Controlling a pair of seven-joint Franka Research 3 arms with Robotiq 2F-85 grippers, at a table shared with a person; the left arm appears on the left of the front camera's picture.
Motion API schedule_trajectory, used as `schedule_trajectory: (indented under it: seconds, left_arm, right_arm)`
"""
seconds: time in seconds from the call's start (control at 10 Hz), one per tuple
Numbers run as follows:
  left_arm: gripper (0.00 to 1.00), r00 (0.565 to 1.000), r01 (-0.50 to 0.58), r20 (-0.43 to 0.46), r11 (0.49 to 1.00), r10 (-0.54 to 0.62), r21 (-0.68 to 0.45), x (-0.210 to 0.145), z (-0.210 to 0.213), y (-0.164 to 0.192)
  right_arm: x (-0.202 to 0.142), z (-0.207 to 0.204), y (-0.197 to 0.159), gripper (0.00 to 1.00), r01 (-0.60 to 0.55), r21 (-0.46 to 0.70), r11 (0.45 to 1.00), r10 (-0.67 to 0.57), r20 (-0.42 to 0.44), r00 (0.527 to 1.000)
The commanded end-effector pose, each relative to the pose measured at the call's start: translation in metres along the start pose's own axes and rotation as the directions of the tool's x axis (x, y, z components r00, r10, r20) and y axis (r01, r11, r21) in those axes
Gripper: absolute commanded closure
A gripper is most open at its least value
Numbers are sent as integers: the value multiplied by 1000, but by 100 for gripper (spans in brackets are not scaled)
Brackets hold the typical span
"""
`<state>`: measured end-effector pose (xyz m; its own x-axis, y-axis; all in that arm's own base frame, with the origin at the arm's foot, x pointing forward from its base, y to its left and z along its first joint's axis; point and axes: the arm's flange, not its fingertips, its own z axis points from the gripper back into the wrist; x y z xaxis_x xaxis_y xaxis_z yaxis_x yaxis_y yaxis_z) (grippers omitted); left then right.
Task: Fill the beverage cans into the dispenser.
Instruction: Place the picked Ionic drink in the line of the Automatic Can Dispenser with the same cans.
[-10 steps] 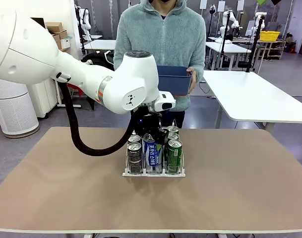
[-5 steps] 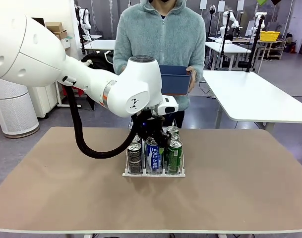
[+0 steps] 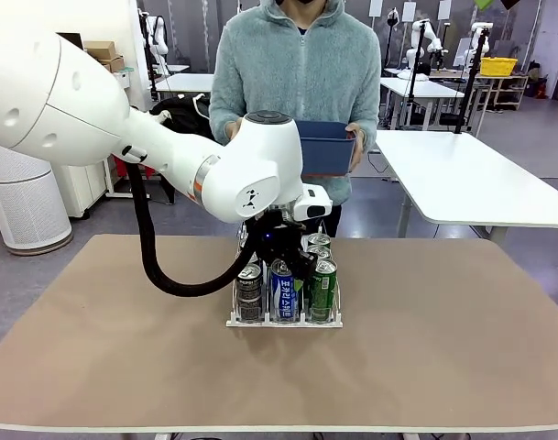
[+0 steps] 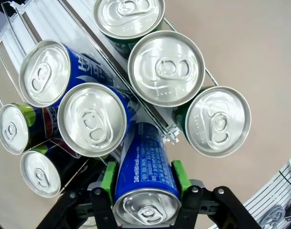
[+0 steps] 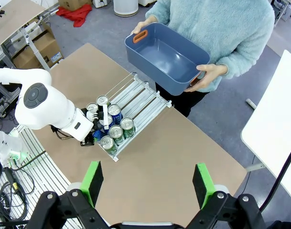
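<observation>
Near done: last blue can going into the rack.
Left tool [image 4: 145, 191] clamps blue can [image 4: 144, 183] over dispenser [image 3: 283, 320] middle lane, other cans [image 4: 167, 67] loaded; tub [image 5: 167, 59] empty; right tool [image 5: 147, 188] wide.

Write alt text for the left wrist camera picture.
The left gripper grips a blue can between green pads, above the white dispenser on a tan table. Seven more silver-topped cans stand in its lanes, blue, green and dark.

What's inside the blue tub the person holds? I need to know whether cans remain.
The blue tub looks empty in the right wrist view: bare floor, no cans. Nothing covers its inside.
</observation>
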<state>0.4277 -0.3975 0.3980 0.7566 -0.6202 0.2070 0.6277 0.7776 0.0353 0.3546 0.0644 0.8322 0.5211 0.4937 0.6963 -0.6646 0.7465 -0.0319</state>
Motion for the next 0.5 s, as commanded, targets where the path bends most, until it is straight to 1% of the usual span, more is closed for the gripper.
schedule_trajectory:
  seconds: [0.0,0.2,0.3,0.4]
  left_arm:
    - [43,999,8,-47,1000,-8,6,-5,-12,-19]
    - [43,998,14,-60,1000,-14,4,-7,-17,-22]
    - [43,996,55,-64,998,-56,-17,-7,-13,-22]
    - [43,1000,18,-9,1000,-18,8,0,-7,-2]
  right_arm:
    - [-1,0,1,0,-1,-2,1000,1,-1,1000]
    - [-1,0,1,0,-1,-2,1000,1,-1,1000]
    - [-1,0,1,0,-1,-2,1000,1,-1,1000]
    - [-1,0,1,0,-1,-2,1000,1,-1,1000]
